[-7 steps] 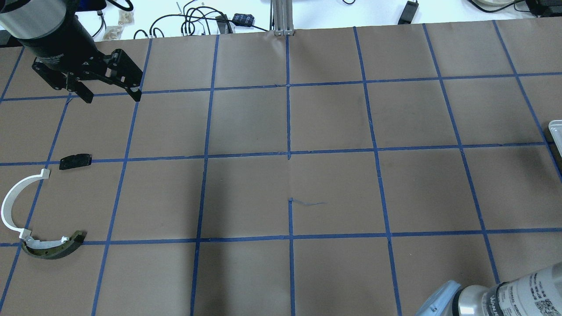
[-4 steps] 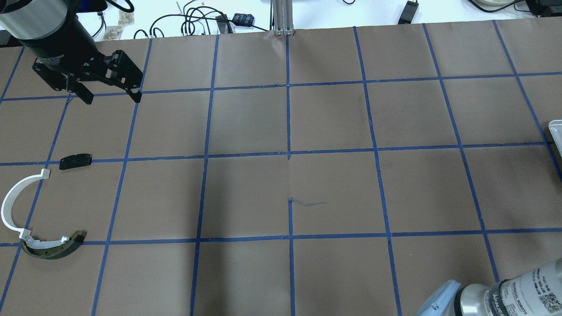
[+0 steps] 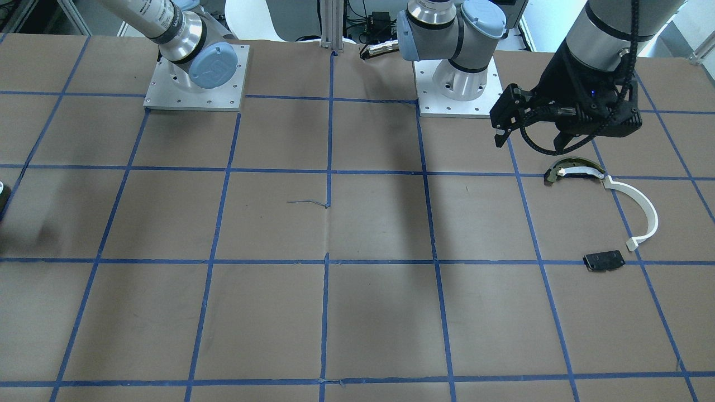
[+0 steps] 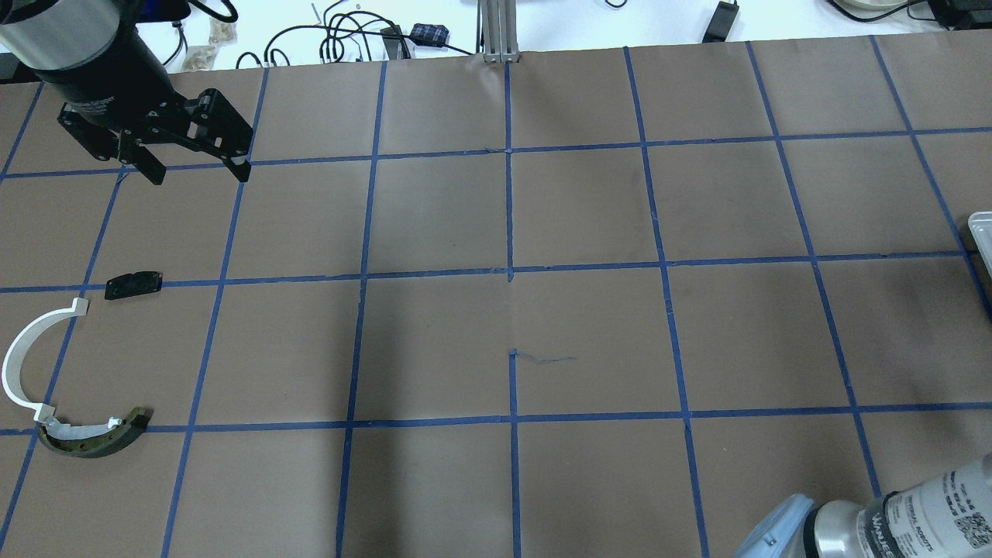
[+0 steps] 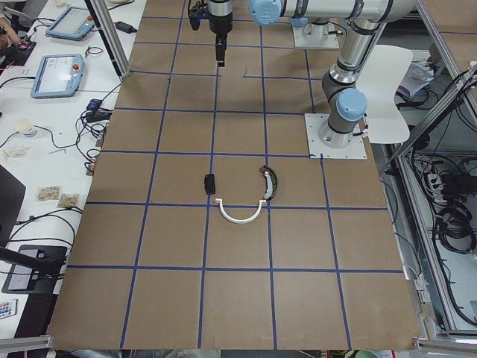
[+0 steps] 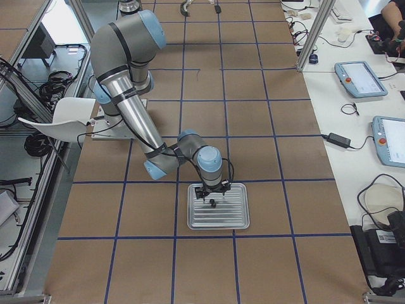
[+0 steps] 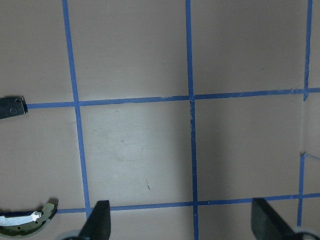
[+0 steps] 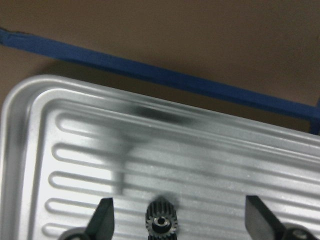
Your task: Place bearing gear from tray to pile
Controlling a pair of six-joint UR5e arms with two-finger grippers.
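Observation:
The bearing gear (image 8: 161, 220), small, dark and toothed, lies on the ribbed metal tray (image 8: 45, 125). My right gripper (image 8: 181, 220) is open just above the tray, and the gear sits between its fingers, nearer the left one, touching neither. The exterior right view shows this gripper (image 6: 211, 196) low over the tray (image 6: 234, 218). The pile lies on the left: a white arc strip (image 4: 22, 360), a dark curved piece with a cream band (image 4: 97, 440) and a black plate (image 4: 133, 284). My left gripper (image 4: 198, 172) hangs open and empty beyond the pile.
Brown paper with blue tape grid lines covers the table (image 4: 511, 310). Only the tray's edge (image 4: 980, 232) shows at the overhead view's right border. Cables and small devices (image 4: 364, 39) lie along the far edge. The arm bases (image 3: 195, 72) stand on mounting plates.
The right arm's elbow at the overhead view's bottom right has shifted slightly up. The left gripper has barely moved. The pile is unchanged.

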